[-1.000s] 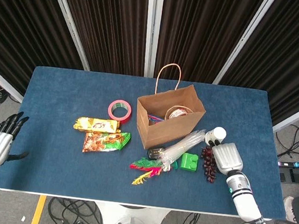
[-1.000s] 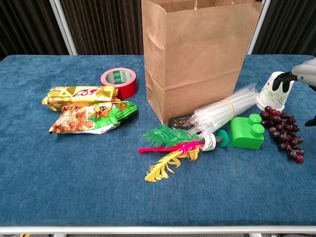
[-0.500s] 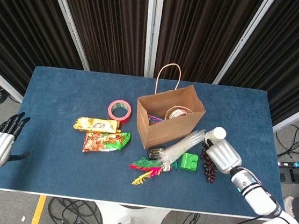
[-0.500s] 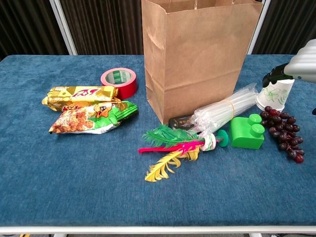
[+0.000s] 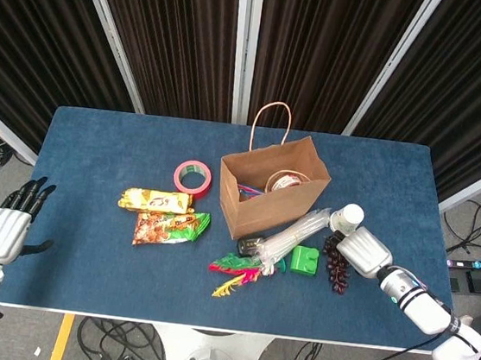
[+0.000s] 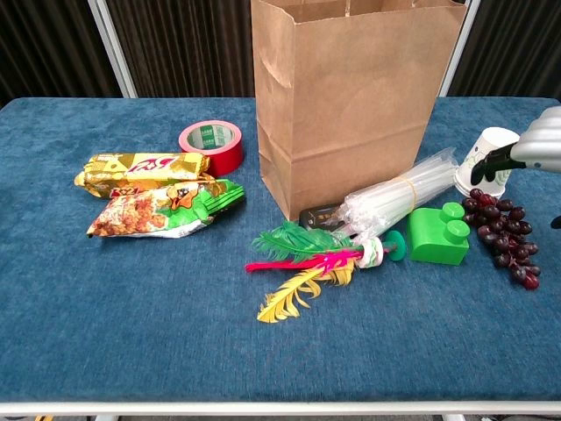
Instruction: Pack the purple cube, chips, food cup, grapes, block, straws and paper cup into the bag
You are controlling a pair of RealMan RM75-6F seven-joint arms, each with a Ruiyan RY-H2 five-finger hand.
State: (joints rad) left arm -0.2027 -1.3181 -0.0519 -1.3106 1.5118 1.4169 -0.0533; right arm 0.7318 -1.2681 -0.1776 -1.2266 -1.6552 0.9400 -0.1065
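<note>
**Colours on the blue tabletop**

The bag point(image 5: 271, 199) is plain brown. Tape point(image 5: 192, 176) is red; chips point(image 6: 162, 210) are yellow, orange and green. The block point(image 6: 438, 237) is bright green, grapes point(image 6: 501, 235) dark purple, the cup point(image 6: 485, 163) white with green print, straws point(image 6: 399, 198) clear.

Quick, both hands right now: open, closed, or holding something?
Left hand: open, holding nothing, off the table's left edge.
Right hand: fingertips at the paper cup; grip cannot be told.
</note>
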